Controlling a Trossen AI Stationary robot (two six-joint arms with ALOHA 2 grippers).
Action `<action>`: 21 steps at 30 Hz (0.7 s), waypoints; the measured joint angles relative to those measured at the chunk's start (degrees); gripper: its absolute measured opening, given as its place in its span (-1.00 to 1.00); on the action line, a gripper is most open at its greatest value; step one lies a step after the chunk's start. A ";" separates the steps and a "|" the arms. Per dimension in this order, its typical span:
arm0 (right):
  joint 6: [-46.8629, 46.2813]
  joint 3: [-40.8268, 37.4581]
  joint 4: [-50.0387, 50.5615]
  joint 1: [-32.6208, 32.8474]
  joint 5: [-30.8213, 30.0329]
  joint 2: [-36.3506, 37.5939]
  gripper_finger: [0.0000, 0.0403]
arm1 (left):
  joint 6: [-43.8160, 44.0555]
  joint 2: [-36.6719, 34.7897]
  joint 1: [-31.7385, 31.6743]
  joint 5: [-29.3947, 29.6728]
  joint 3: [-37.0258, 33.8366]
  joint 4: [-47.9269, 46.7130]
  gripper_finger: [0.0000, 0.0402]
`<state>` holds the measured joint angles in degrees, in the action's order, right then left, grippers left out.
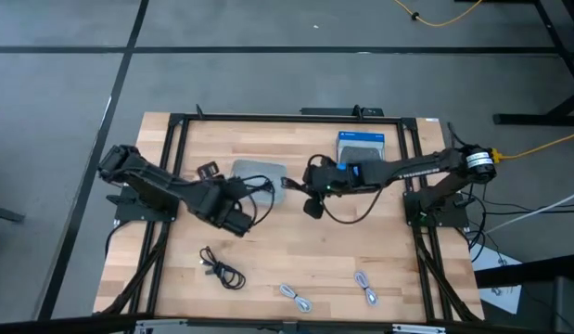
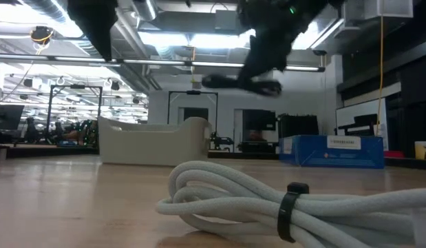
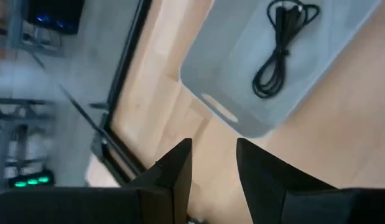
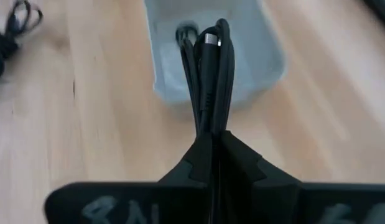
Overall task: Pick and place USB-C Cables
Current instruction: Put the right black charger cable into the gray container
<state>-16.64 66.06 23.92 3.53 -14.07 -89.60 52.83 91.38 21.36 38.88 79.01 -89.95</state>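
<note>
My right gripper (image 4: pixel 214 134) is shut on a black USB-C cable (image 4: pixel 208 74) and hovers over the near-right end of the translucent grey tray (image 1: pixel 254 170). In the low view the cable (image 2: pixel 240 84) hangs high over the table. A second black cable (image 3: pixel 280 46) lies flat inside the tray (image 3: pixel 242 93). A third black cable (image 1: pixel 222 269) and two light grey cables (image 1: pixel 296 297) (image 1: pixel 365 288) lie on the wood near the table's near edge; one grey bundle (image 2: pixel 268 200) fills the low view's foreground. My left gripper (image 3: pixel 214 158) is open and holds nothing, just near-left of the tray (image 1: pixel 235 221). My right gripper pinches the bundled black cable, several strands together, between its two fingers (image 4: pixel 201 149). The bundle runs along the fingers and sticks out past their tips, ending in a plug (image 4: pixel 211 40). It is lifted clear, above the tray, and lies roughly level in the low view.
A blue retail box (image 1: pixel 361 144) stands behind the right arm near the table's far edge, also seen in the low view (image 2: pixel 333 150). A black metal frame (image 1: pixel 175 167) runs around the tabletop. Bare wood lies between the tray and the cables at the near edge.
</note>
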 joint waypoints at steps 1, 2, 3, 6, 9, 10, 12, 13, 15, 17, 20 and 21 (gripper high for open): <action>1.39 1.17 0.59 0.00 -0.71 0.02 -0.90 | 2.07 -0.05 0.75 -0.30 -1.15 -0.14 -0.41; 2.81 2.22 0.76 0.00 -0.85 0.02 -0.90 | 4.05 -0.07 1.59 -0.84 -2.45 -0.05 -0.41; 4.18 3.04 0.38 -0.19 -0.84 0.02 -0.90 | 5.55 -0.17 2.34 -1.20 -3.61 0.23 -0.41; 7.46 3.98 -1.80 -1.28 -0.68 0.02 -0.90 | 11.46 -0.61 3.92 -1.21 -7.46 0.44 -0.41; 9.57 3.96 -4.12 -3.67 1.52 -0.59 -0.90 | 18.19 -0.47 5.84 -3.99 -12.27 0.72 -0.41; 10.13 3.96 -5.50 -4.57 3.16 -1.15 -0.90 | 20.39 -0.49 6.61 -5.14 -13.96 1.02 -0.41; 11.66 3.96 -8.82 -6.27 7.12 -3.19 -0.90 | 24.78 -0.47 8.20 -7.22 -17.39 2.59 -0.41; 12.55 3.96 -11.43 -7.05 9.79 -4.58 -0.90 | 26.72 -0.47 9.08 -7.57 -18.77 3.78 -0.41; 13.82 4.01 -16.03 -8.52 14.92 -7.77 -0.90 | 29.76 -0.47 10.66 -8.16 -20.97 6.17 -0.41; 14.25 5.16 -19.21 -9.56 18.55 -11.47 -0.90 | 32.52 -0.47 12.06 -8.15 -22.37 7.37 -0.41; 15.90 8.97 -19.73 -10.66 19.13 -16.96 -0.87 | 35.72 -0.47 13.17 -8.21 -23.59 7.36 -0.41; 16.86 10.32 -19.66 -10.92 19.13 -18.42 -0.84 | 36.52 -0.47 13.32 -8.16 -23.91 7.32 -0.41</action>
<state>0.22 76.37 4.26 -7.39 5.06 -108.01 89.36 90.91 34.68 30.73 55.10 -82.62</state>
